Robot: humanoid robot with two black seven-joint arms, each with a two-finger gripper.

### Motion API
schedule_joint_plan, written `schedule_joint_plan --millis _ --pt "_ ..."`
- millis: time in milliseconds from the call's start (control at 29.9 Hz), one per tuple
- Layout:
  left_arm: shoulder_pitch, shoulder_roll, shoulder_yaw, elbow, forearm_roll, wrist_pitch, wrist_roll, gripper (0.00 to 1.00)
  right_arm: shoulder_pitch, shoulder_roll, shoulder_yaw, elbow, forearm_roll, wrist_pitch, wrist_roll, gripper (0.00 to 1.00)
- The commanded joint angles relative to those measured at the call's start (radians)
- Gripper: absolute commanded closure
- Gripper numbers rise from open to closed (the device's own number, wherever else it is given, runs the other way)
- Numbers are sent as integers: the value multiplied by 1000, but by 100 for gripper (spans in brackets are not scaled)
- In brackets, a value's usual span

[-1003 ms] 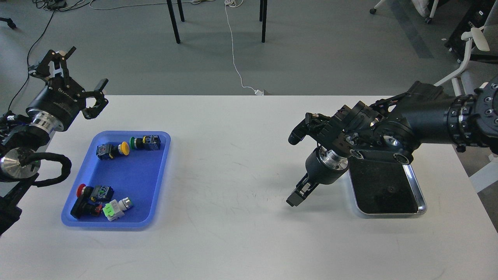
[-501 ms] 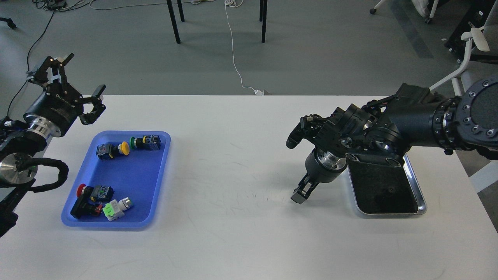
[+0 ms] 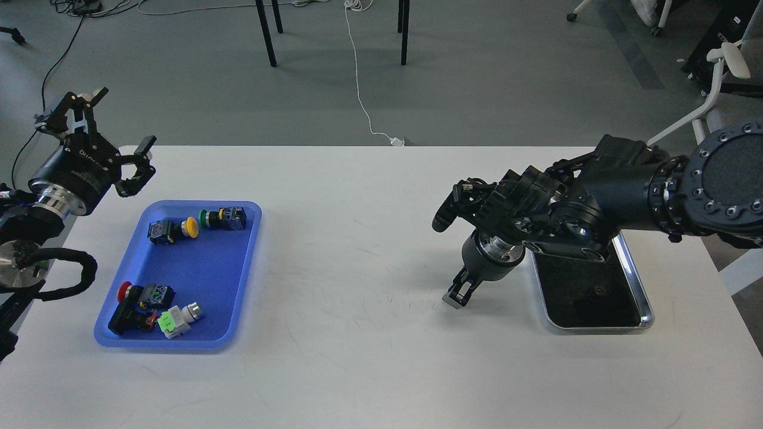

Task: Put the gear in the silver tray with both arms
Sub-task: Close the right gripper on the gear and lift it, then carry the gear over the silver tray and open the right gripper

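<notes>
Your left gripper [image 3: 98,134] hangs with its fingers spread wide apart, holding nothing, just past the far left corner of the white table [image 3: 369,357]. Your right gripper [image 3: 456,295] points down toward the tabletop, holding nothing, but it is seen small and dark, so you cannot tell whether its fingers are parted or together.

You will find the silver tray [image 3: 641,298] on the right side of the table, just to the right of the right gripper, with the right arm [image 3: 620,190] reaching over its far end. Its dark bottom looks bare. The blue tray [image 3: 202,342] sits on the left side, near and below the left gripper, holding several push-button parts with yellow, green and red caps.

White lettering shows on the left gripper's round body, too small for you to read.

Your left arm [image 3: 42,202] rises from the left edge and angles up and away. Your right arm comes in level from the right edge, then bends down at the wrist.
</notes>
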Motion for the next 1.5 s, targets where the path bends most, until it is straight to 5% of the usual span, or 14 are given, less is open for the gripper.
schedule_joint_plan --millis 0,267,401,802,1203,1470 --pt "0 4 -1 0 0 -2 0 2 -7 0 -4 0 -1 0 0 58" --pt "0 3 -1 0 -2 -2 0 2 -7 2 -4 -1 1 0 0 67" --pt "0 4 -2 0 -2 -3 0 2 -7 2 -4 -1 1 0 0 84" --pt "0 9 -4 0 0 -9 0 2 59 -23 -1 0 -2 0 5 87" --pt "-3 17 -5 -1 -2 -9 0 2 86 -415 10 55 -92 -32 9 86" --pt "-3 12 -4 -1 -2 -9 0 2 9 -502 9 14 -206 -112 8 85"
